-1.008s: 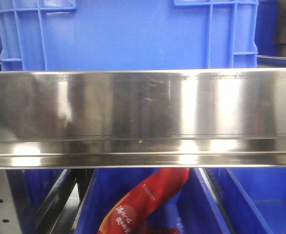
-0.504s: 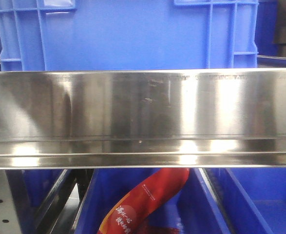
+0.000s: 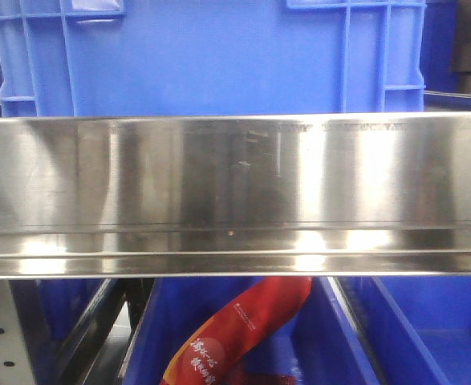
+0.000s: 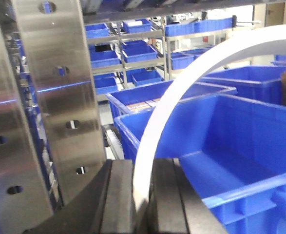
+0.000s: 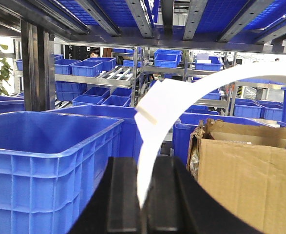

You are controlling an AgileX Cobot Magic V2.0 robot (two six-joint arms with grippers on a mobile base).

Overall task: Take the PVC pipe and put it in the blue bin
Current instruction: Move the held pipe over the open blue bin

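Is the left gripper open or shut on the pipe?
Shut. On the left gripper, two black pads press the PVC pipe from both sides.

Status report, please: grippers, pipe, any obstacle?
Left gripper shut on PVC pipe; right gripper likewise. Blue bin open ahead of left, nothing between. Cardboard box beside right.

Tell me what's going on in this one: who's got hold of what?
The left end effector is shut on the white, curved PVC pipe, with an open blue bin just beyond it. The right end effector likewise clamps a white curved strip, between a blue crate and a cardboard box; I can't tell if it is the same piece. The front view shows only a steel shelf rail, bins and a red packet, no arms.
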